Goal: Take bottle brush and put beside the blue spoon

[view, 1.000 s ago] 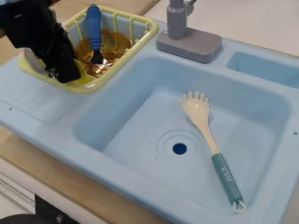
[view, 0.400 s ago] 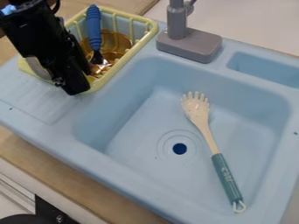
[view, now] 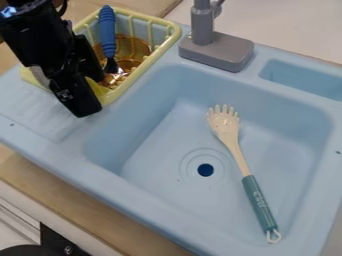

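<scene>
I had the end effector (view: pixel 96 96) apart over the dish rack (view: pixel 155 56), where the blue spoon (view: pixel 107 30) leaned handle-up, likely for easy grasping; the pasta server (view: pixel 231 134), presumably my "brush", lay loose in the basin (view: pixel 287 150).

faucet (view: pixel 202 25) cropped; basket (view: pixel 174 32) contents perhaps partly hidden

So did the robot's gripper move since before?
Yes. Against the yellow basket, the gripper has moved toward the picture's bottom and slightly toward the picture's right.
</scene>
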You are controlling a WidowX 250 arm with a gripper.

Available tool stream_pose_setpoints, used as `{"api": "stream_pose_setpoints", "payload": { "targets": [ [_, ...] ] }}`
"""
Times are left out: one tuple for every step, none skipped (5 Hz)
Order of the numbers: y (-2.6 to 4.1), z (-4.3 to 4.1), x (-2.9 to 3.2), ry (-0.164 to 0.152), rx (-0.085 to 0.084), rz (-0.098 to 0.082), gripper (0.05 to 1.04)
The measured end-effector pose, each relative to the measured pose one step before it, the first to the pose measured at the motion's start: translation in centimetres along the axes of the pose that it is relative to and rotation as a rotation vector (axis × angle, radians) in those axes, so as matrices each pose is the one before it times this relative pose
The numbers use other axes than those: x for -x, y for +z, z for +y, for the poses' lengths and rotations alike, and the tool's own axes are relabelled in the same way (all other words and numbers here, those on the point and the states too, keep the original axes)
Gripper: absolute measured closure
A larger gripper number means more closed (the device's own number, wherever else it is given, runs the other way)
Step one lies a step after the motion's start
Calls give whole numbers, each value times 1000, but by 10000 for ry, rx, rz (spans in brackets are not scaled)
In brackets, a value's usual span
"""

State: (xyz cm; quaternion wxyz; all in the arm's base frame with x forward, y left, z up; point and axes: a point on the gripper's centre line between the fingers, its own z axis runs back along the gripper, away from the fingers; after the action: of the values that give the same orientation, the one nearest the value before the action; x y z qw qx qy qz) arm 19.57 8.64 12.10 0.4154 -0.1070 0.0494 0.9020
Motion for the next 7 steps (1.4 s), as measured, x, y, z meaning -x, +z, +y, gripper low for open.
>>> {"api": "stream_pose_setpoints", "payload": {
  "targets": [
    [129,140,-42,-133,19,90,84],
    [62,76,15,-53,-16,3,84],
    [898,-814,214,-697,280,-182,84],
    [585,0,151,-1171,233,-595,84],
    [920,-460,392,-770,-9,-810,84],
    [349,-138,-143,-65,-768,-207,84],
    [475,-12,311,-554,-521,-628,84]
  ]
}}
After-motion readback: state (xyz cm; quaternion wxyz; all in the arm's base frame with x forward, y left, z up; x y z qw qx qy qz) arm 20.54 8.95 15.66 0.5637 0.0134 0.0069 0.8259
